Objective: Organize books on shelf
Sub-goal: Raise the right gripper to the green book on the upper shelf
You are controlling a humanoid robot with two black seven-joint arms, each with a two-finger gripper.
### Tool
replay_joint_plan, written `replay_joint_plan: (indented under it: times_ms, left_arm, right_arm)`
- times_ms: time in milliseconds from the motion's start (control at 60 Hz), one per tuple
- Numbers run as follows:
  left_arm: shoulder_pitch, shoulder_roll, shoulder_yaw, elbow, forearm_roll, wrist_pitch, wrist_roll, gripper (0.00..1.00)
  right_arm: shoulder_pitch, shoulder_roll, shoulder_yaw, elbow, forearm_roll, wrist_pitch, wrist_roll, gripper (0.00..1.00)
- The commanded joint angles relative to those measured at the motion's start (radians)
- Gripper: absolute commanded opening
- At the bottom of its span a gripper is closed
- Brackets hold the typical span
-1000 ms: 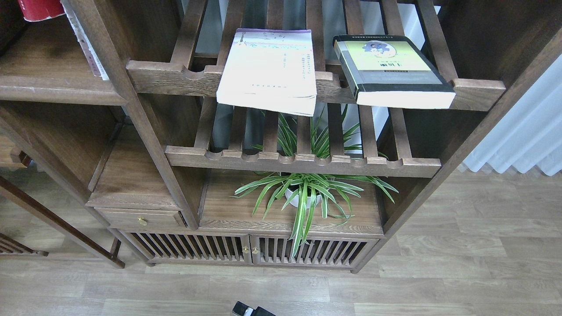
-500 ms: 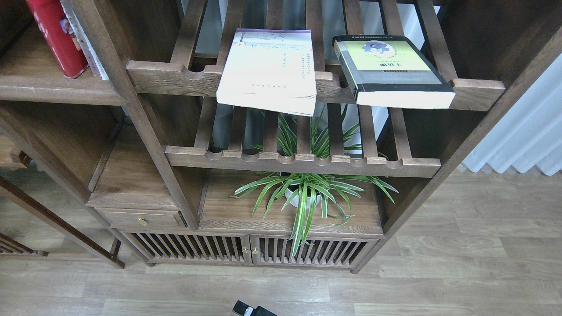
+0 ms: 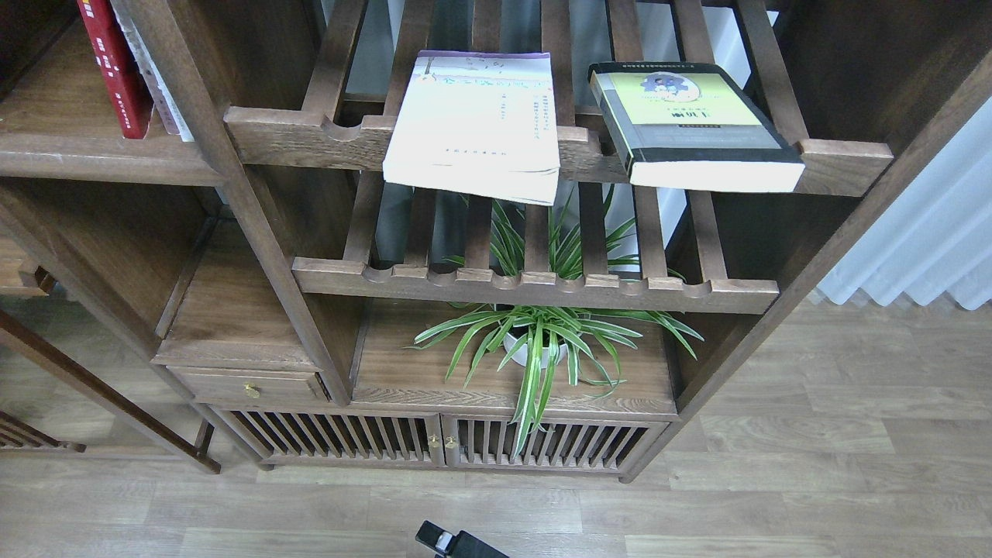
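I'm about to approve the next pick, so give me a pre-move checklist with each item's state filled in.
1. Red book standing on the plank shelf: ok.
2. White book shelved: not ok, it lies flat on the slatted rack and overhangs the front rail.
3. Black-and-yellow-green book shelved: not ok, it lies flat on the same rack.
4. Room left of the red book: cannot tell, cut off.
5. Hands ready: cannot tell, only a dark arm part shows at the bottom edge.

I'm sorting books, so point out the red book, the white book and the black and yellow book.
red book (image 3: 112, 66), head view, spine.
white book (image 3: 474, 116), head view, cover middle.
black and yellow book (image 3: 682, 108), head view, cover middle.
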State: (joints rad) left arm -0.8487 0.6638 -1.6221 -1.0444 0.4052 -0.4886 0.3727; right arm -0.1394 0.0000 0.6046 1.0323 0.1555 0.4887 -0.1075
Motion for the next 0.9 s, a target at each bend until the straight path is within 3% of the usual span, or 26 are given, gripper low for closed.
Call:
replay_joint_plan:
  times_ms: [0, 383, 483, 583, 700, 883]
  left_arm:
    - [0.125, 0.017, -0.065, -0.089, -0.032, 0.000, 0.002, 0.53]
    - [0.557, -0.036, -0.289, -0.374, -0.138, 0.000, 0.002, 0.54]
    - [0.651, -0.082, -0.325, -0.421, -0.146, 0.000, 0.000, 0.58]
    - [0.743, -0.145, -0.357, -0.465, -0.169, 0.000, 0.000, 0.73]
    - [0.859, -0.226, -0.358, -0.480, -0.200, 0.000, 0.000, 0.74]
    - [0.970, -0.331, -0.346, -0.474, -0.261, 0.000, 0.006, 0.76]
  right_arm:
    - [-0.003, 0.000, 0.000, 0.000, 0.001, 0.000, 0.005, 0.99]
    - [-0.003, 0.000, 0.004, 0.011, 0.003, 0.000, 0.011, 0.99]
    - [-0.005, 0.000, 0.027, 0.041, 0.003, 0.000, 0.049, 0.99]
    - [-0.005, 0.000, 0.038, 0.077, 0.006, 0.000, 0.097, 0.99]
    - [-0.003, 0.000, 0.084, 0.121, 0.007, 0.000, 0.152, 0.99]
    - [-0.031, 0.000, 0.178, 0.201, 0.007, 0.000, 0.154, 0.99]
